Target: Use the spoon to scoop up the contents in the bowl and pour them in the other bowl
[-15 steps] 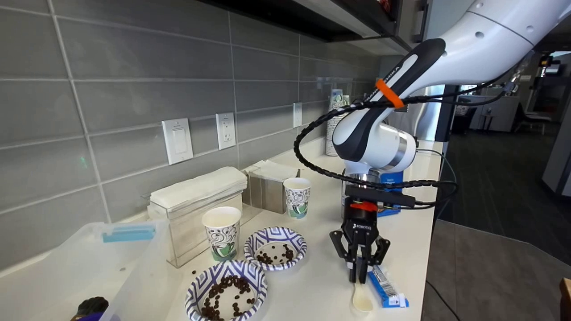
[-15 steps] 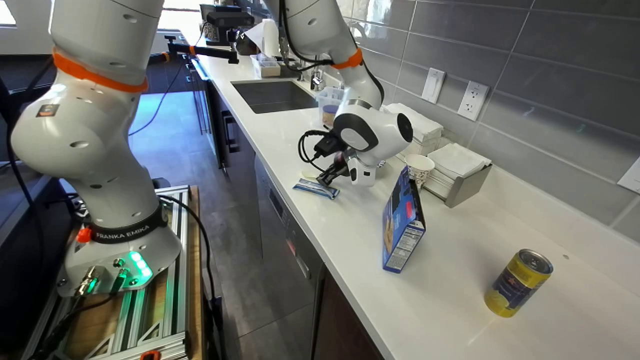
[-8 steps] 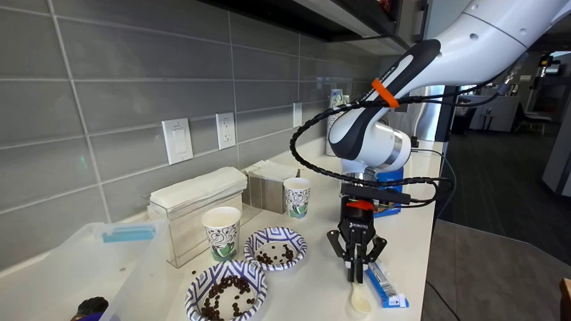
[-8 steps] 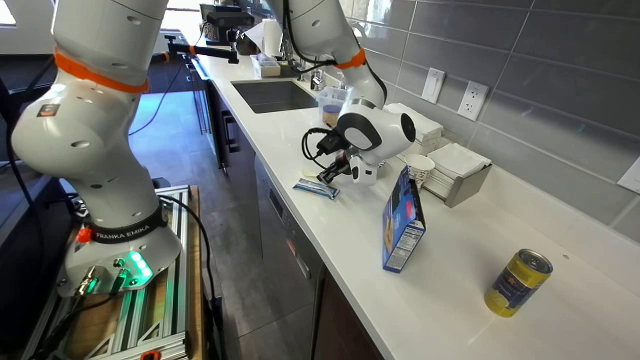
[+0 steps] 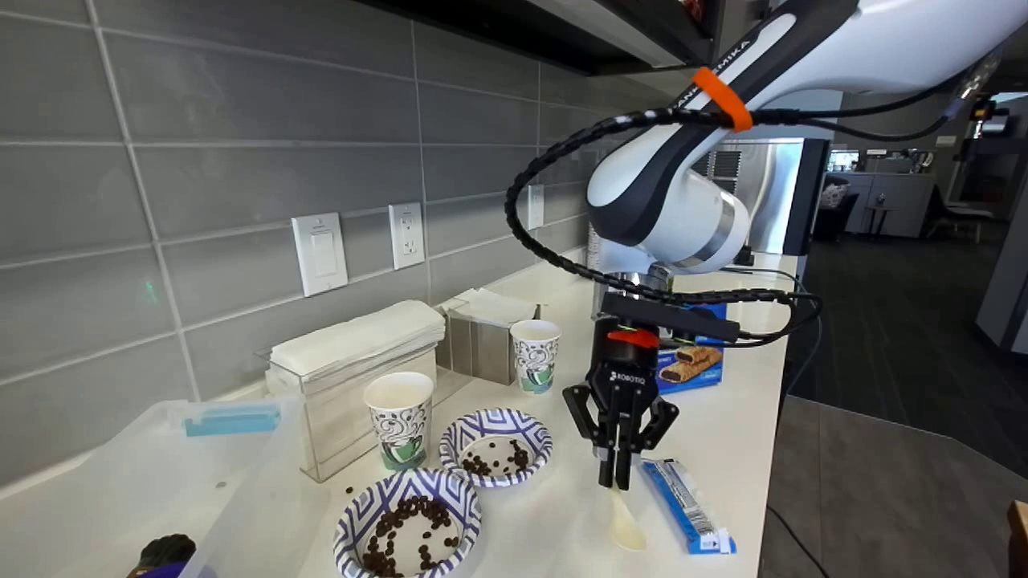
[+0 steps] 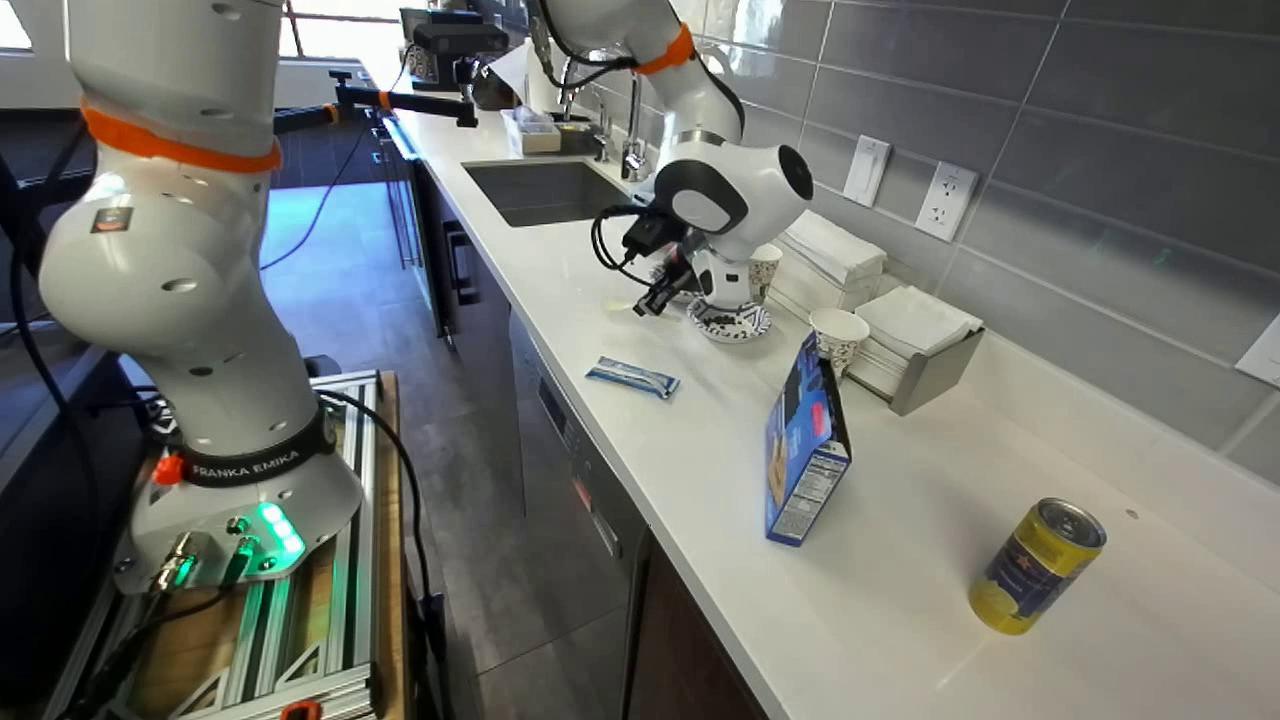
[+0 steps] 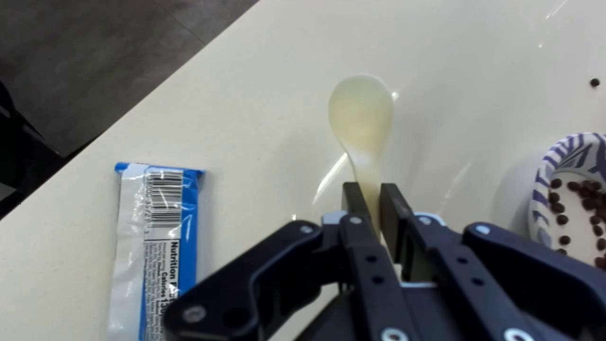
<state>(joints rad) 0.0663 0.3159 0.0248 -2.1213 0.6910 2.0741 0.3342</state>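
Note:
My gripper [image 5: 615,482] is shut on the handle of the pale cream spoon [image 5: 626,526]. In the wrist view the spoon's bowl [image 7: 361,109] sticks out ahead of the fingertips. The spoon looks raised a little above the counter. Two blue-and-white patterned paper bowls stand left of the gripper in an exterior view: a nearer bowl [image 5: 361,514] and a farther bowl [image 5: 530,429], touching or nearly so. Dark brown beans [image 5: 426,507] lie in the nearer bowl, fewer beans [image 5: 520,457] in the farther one. A bowl rim [image 7: 542,203] shows at the wrist view's right.
A blue-and-white packet [image 5: 688,506] lies beside the spoon, near the counter edge. Paper cups [image 5: 400,425] and napkin holders [image 5: 361,385] stand by the wall. A clear tub [image 5: 225,482] is front left. A blue box [image 6: 805,450] and yellow can [image 6: 1037,565] stand on the counter.
My gripper has risen and moved away from the packet, toward the bowls, with the spoon in it. The packet and bowls have not moved.

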